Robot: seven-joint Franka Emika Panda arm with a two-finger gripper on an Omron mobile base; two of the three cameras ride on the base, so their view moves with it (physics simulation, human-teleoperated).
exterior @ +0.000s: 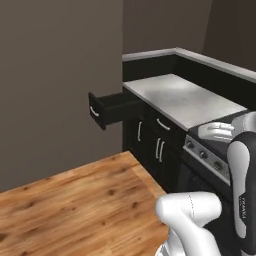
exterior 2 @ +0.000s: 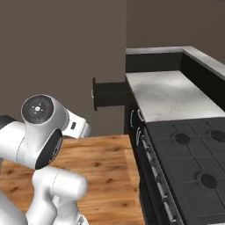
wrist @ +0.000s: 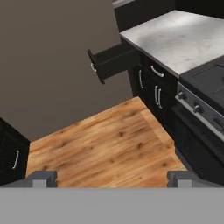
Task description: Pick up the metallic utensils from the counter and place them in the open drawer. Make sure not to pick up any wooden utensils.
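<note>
My pincer (wrist: 112,177) hangs wide open, empty; the open drawer (wrist: 114,62) lies ahead, above the fingertips, sticking out sideways.

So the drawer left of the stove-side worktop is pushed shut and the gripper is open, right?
Not quite. The drawer is pulled out, its black front and silver handle standing clear of the cabinets, as the left base view shows. The gripper is open, its tips wide apart in the hand view.

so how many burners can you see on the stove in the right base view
3 burners on the stove: one near the counter side at left, one further right, cut by the frame edge, one nearer the camera. More may lie beyond the picture's edge.
</note>
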